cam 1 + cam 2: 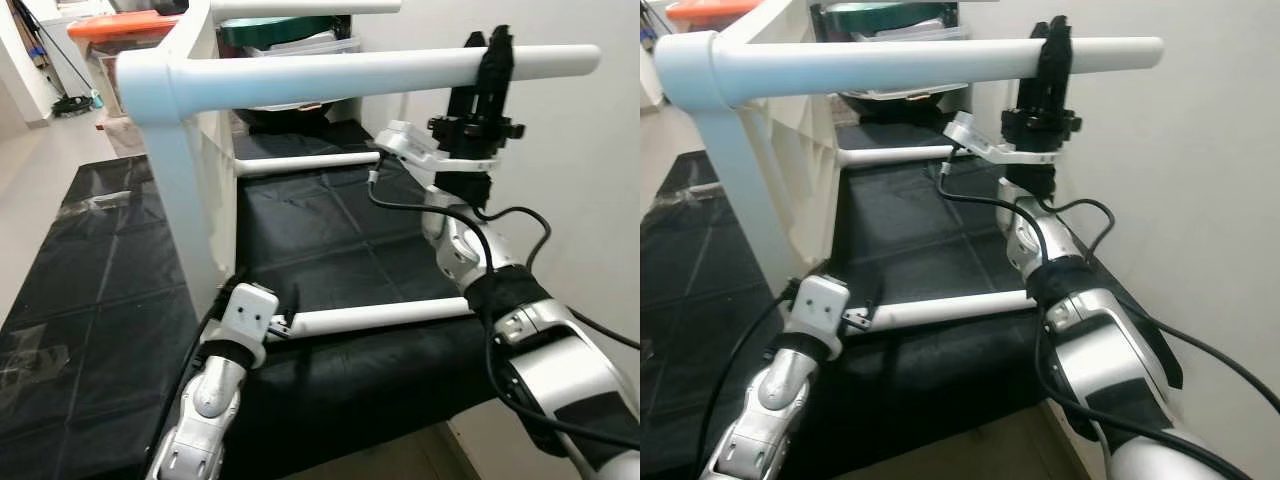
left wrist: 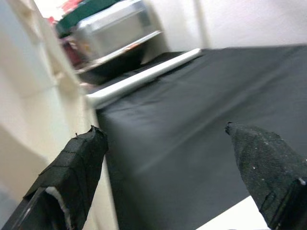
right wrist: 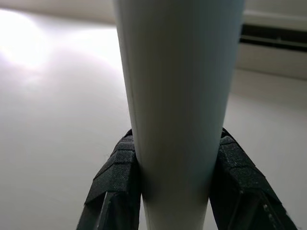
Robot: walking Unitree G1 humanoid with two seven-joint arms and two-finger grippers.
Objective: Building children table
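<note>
Right wrist view gives you the right claw clamped on the upper table leg, fingers on both sides. That white leg runs across the top of the left eye frame. Left claw sits at lower left, fingers spread, beside the lower leg lying on the black-covered desk. White table frame stands upper left.

White wall, black-covered surface
</note>
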